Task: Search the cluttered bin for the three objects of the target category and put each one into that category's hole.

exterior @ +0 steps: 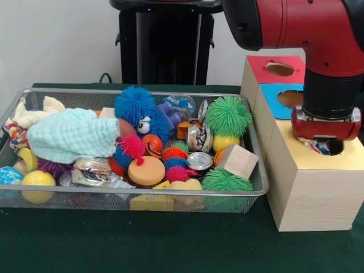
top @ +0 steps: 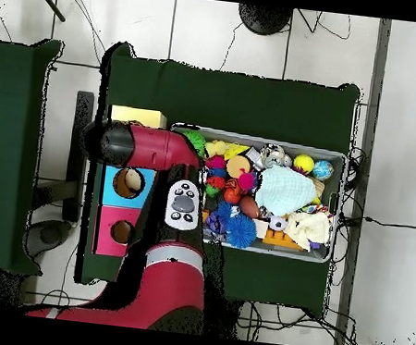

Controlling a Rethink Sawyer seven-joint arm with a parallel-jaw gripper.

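Observation:
The silver wire mesh bin (exterior: 34, 92) stands on the green table, full of mixed objects; it also shows in the overhead view (top: 342, 158). The yellow-topped wooden box (exterior: 318, 162) stands to its right, nearest the camera. My gripper (exterior: 324, 147) hangs low over this box's hole (exterior: 338, 149) and covers most of it. A bit of multicoloured woven stuff (exterior: 311, 145) shows just under the gripper at the hole's left edge. In the overhead view the arm (top: 149, 147) hides the hole and the gripper; only the yellow box's end (top: 136, 116) shows.
Behind the yellow box stand a blue-topped box (exterior: 284, 99) and a red-topped box (exterior: 276, 68), each with a round hole. The bin holds a pale green cloth (exterior: 71, 133), a blue fuzzy toy (exterior: 136, 105), green spiky balls (exterior: 227, 116), a wooden cube (exterior: 238, 161), cans and yellow balls.

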